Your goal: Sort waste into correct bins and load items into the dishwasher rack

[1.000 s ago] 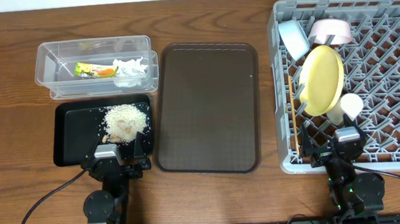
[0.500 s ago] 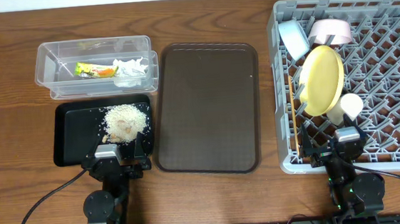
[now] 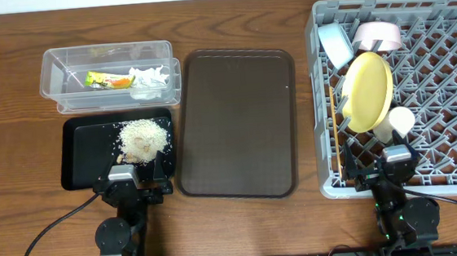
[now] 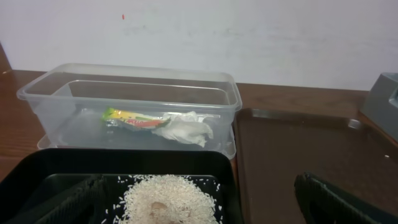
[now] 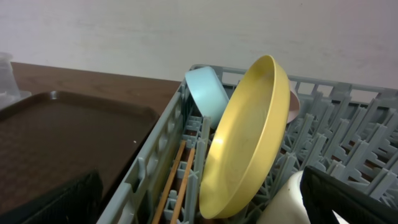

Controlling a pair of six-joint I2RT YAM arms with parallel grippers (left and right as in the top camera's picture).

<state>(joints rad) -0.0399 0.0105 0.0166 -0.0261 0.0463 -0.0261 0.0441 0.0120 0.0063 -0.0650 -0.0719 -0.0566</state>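
Note:
The clear tub (image 3: 110,72) holds the snack wrapper (image 3: 106,79) and white tissue (image 3: 148,79). The rice crumbs (image 3: 143,136) lie heaped in the black tray (image 3: 83,152). The grey rack (image 3: 446,86) holds the yellow plate (image 3: 369,91) on edge, the blue bowl (image 3: 336,43), pink bowl (image 3: 379,34), small cup (image 3: 401,120) and chopsticks (image 3: 341,131). My left gripper (image 3: 134,175) is open and empty at the black tray's near edge, with the crumbs (image 4: 168,198) between its fingers' line (image 4: 199,208). My right gripper (image 3: 386,160) is open and empty at the rack's near left corner, facing the plate (image 5: 249,143).
A large dark brown serving tray (image 3: 236,123) lies between the bins and the rack, with nothing on it. The rack's near wall (image 5: 155,168) stands beneath the right gripper. A white wall runs behind the table.

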